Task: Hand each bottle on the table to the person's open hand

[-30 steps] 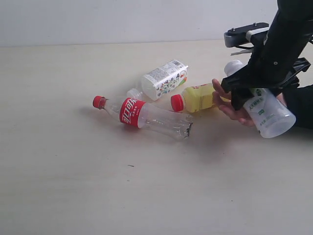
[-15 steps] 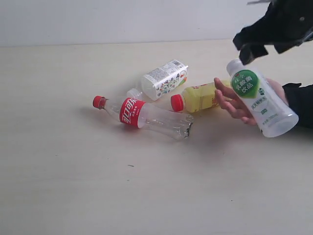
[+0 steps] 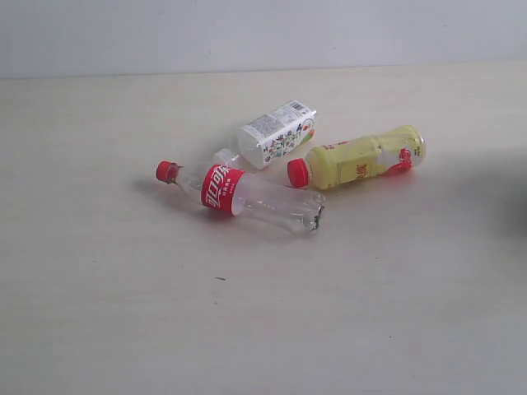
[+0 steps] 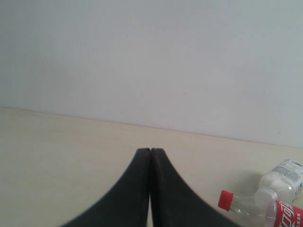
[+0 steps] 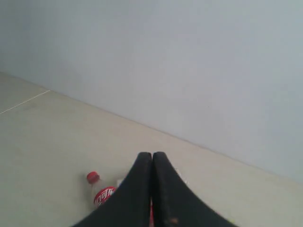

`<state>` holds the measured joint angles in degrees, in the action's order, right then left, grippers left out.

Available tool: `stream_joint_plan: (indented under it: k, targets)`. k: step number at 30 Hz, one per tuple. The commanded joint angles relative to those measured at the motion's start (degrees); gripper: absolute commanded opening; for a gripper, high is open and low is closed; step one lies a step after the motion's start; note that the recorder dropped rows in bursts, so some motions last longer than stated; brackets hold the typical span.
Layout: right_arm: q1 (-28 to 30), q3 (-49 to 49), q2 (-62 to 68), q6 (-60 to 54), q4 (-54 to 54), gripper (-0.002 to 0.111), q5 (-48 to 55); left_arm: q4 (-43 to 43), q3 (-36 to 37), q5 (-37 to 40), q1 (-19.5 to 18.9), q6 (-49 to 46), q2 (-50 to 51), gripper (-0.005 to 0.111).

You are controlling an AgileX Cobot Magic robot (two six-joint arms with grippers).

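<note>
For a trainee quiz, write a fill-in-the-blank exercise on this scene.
The yellow bottle has a ____ cap.
The squarish bottle has a ____ label.
With the clear bottle, the table holds ____ bottles.
The left gripper and right gripper are both ____.
Missing: red; white; three; shut.

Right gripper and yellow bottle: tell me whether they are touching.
Apart. The exterior view shows the yellow bottle lying on the table with no gripper anywhere in frame; the right gripper is shut and empty.
</note>
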<state>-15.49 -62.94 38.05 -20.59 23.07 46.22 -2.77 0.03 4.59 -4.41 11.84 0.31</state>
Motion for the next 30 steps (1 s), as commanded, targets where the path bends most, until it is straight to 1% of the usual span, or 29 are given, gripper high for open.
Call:
stream_joint_plan:
  k: [1,5,9,10,12,14,16,18,20,21,23,24,27,30]
  targets:
    - [0.22,13.91,-10.31,-0.22,1.35,0.000,-2.08,-0.04,-0.03,-0.46,-0.14,0.42,-0.31,0.003]
    - [0.22,24.66,-18.28,-0.22,0.93,0.000,-6.15,-0.04,-0.03,-0.46,-0.14,0.42,-0.31,0.003]
    - [0.22,35.92,-23.32,-0.44,-1.12,0.000,-12.15,-0.04,-0.03,-0.46,-0.14,0.42,-0.31,0.003]
    - [0.22,38.95,-23.58,0.32,-0.56,0.000,-18.50,-0.04,-0.03,-0.46,-0.14,0.42,-0.31,0.003]
    - [0.22,41.32,-22.92,2.84,3.19,0.000,-26.86,-0.04,-0.03,-0.46,-0.14,0.42,-0.31,0.003]
    - [0.14,42.70,-22.74,6.02,8.67,0.000,-31.96,-0.04,-0.03,-0.46,-0.14,0.42,-0.31,0.003]
    - [0.14,42.68,-22.74,8.70,11.63,0.000,-31.97,-0.04,-0.03,-0.46,-0.14,0.42,-0.31,0.003]
    - [0.14,42.68,-22.74,8.10,11.60,0.000,-31.97,-0.04,-0.03,-0.46,-0.14,0.42,-0.31,0.003]
    - [0.14,42.68,-22.74,5.66,5.49,0.000,-31.97,-0.04,-0.03,-0.46,-0.14,0.42,-0.31,0.003]
    - [0.14,42.68,-22.62,5.06,0.64,0.000,-31.61,-0.04,-0.03,-0.46,-0.14,0.42,-0.31,0.003]
    - [0.14,42.68,-22.62,5.17,-7.76,0.000,-29.11,-0.04,-0.03,-0.46,-0.14,0.42,-0.31,0.003]
    - [0.14,42.68,-22.62,5.68,-9.93,0.000,-27.26,-0.04,-0.03,-0.46,-0.14,0.42,-0.31,0.003]
    - [0.14,42.68,-22.52,8.57,-9.76,0.000,-22.88,-0.04,-0.03,-0.46,-0.14,0.42,-0.31,0.003]
    - [0.14,42.68,-22.35,11.73,-10.40,0.000,-22.10,-0.04,-0.03,-0.46,-0.14,0.42,-0.31,0.003]
